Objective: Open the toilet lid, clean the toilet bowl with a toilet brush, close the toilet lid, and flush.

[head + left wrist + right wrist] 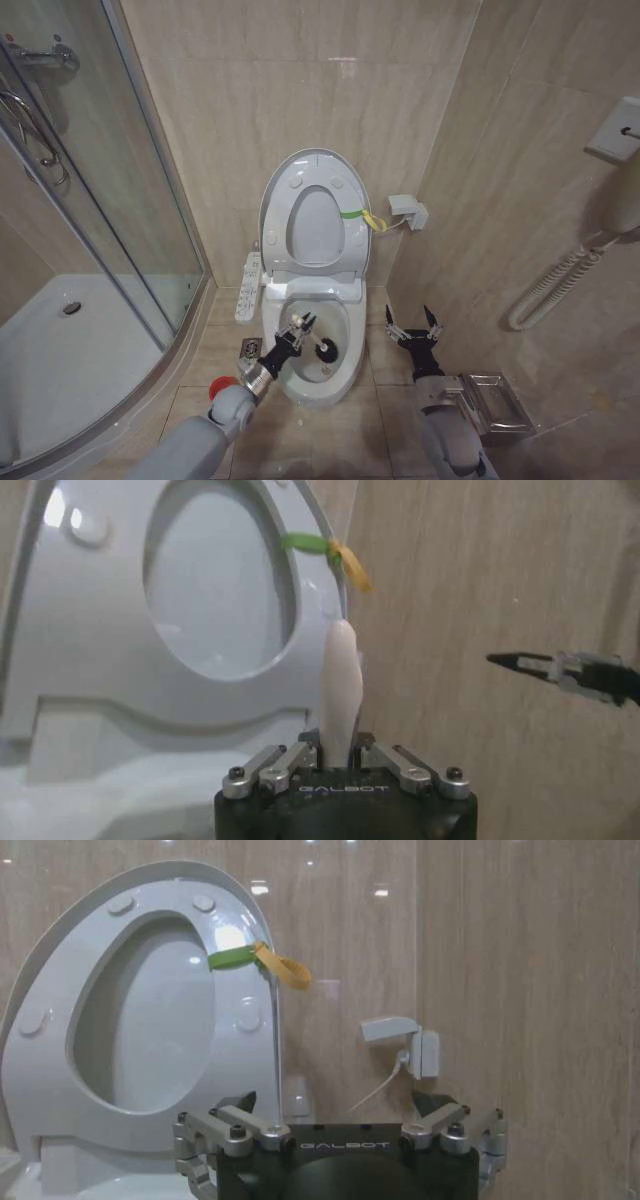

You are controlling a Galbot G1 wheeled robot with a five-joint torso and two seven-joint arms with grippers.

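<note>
With the toilet lid [312, 205] upright, our left gripper [299, 327] clamped the toilet brush [322, 349] by its handle (black head down in the toilet bowl [345, 375]); our right gripper [414, 327] hovered open beside the bowl.

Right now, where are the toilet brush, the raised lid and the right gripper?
toilet brush [324, 349]: head view, on the black bristle head inside the bowl.
toilet lid [345, 184]: head view, on the upright lid's white rim near the green strap.
right gripper [414, 325]: head view, midway between its spread fingertips, beside the bowl.
</note>
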